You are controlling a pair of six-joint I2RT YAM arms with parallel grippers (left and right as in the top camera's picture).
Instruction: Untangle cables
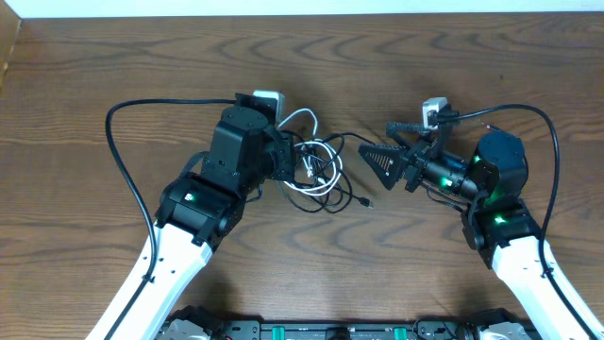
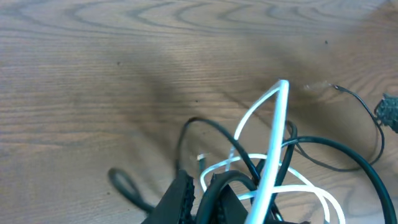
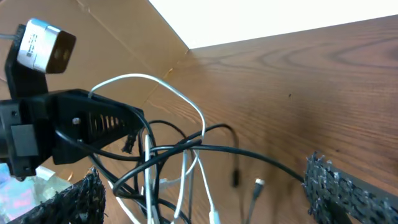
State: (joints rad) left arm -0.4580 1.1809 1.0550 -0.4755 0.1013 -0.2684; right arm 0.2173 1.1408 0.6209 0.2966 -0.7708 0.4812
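The cables hang in a tangle of thin black cords and one white cord above the table's middle. My left gripper is at the tangle's left side. In the left wrist view the left gripper is shut on a black cord, with a white loop rising beside it. My right gripper faces the tangle from the right and stands open. In the right wrist view its fingers are spread wide, with the white cord and a black cord passing between them untouched. Loose plug ends hang above the wood.
The wooden table stretches all around the tangle. The left arm's thick black cable arcs over the table's left side. The right arm's thick cable arcs at the right. A loose black plug hangs just right of the tangle.
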